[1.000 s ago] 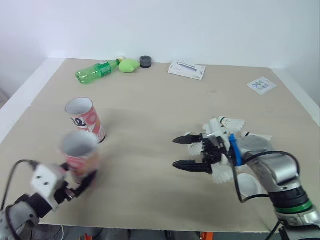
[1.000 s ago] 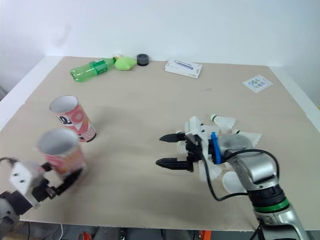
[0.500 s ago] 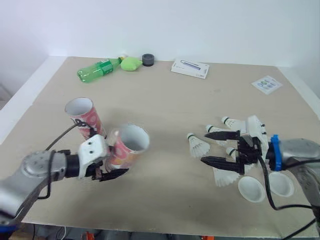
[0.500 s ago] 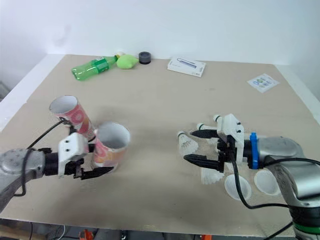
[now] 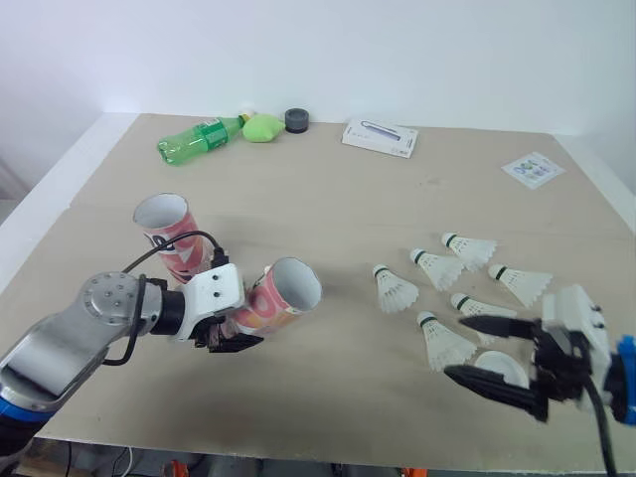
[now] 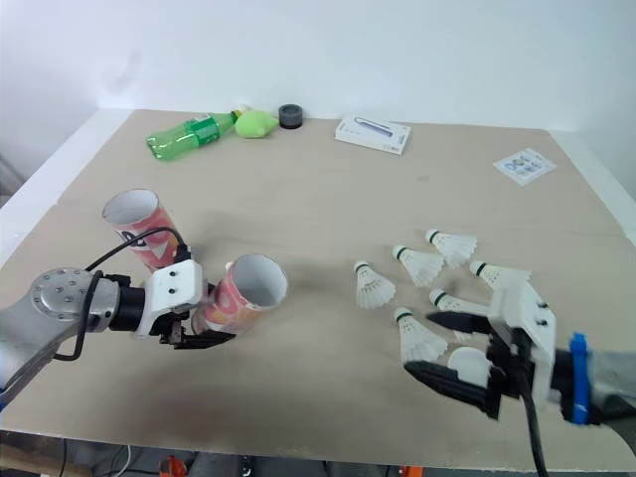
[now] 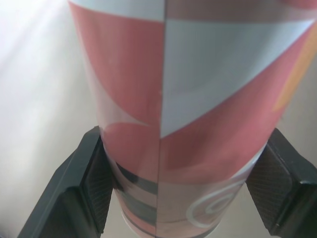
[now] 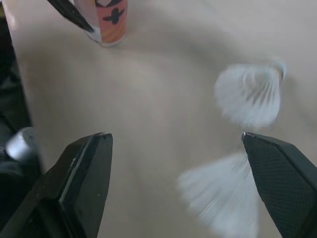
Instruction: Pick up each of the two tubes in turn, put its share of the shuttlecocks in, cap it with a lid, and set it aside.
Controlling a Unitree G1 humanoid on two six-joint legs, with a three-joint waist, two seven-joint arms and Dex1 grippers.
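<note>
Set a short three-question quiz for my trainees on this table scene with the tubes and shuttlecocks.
1. True or false: the left gripper is shut on a tilted pink-and-white cardboard tube.
2. How many white feathered shuttlecocks lie on the beige tabletop?
3. The right gripper is: A) open and empty, B) shut on a shuttlecock, C) shut on a tube.
Key: 1 true; 2 six; 3 A.
</note>
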